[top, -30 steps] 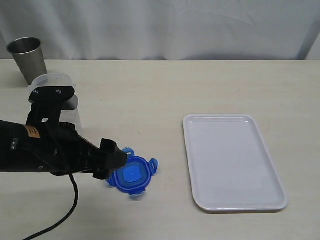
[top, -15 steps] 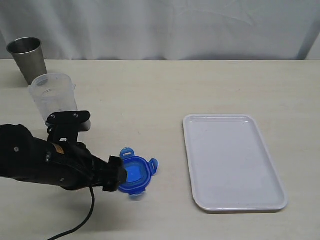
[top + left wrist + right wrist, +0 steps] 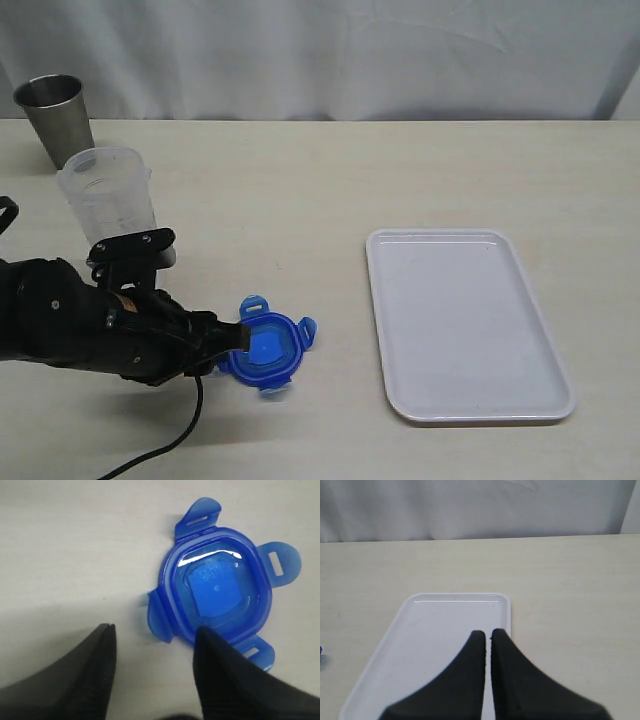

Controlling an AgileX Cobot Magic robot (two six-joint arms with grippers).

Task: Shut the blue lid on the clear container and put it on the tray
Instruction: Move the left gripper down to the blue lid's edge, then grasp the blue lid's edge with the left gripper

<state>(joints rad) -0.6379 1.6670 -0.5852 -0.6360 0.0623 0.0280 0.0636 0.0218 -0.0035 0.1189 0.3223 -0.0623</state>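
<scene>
The blue lid (image 3: 266,347) lies flat on the table, near the front and left of the tray, with its flaps spread out. My left gripper (image 3: 228,340) is down at the lid's left edge. In the left wrist view the lid (image 3: 217,587) fills the middle and the left gripper (image 3: 154,629) is open, one flap lying between the fingertips and one finger overlapping the lid's rim. The clear container (image 3: 108,195) stands upright and uncovered behind the left arm. The white tray (image 3: 465,320) is bare. My right gripper (image 3: 488,632) is shut in front of the tray (image 3: 435,625), holding nothing.
A steel cup (image 3: 55,115) stands at the back left, just behind the clear container. A white curtain closes off the far edge of the table. The left arm's black cable trails off the front edge.
The left arm has dropped lower and drawn off the clear container, which now shows fully. Its jaws have narrowed around the lid's left flap. The lid has barely shifted.
</scene>
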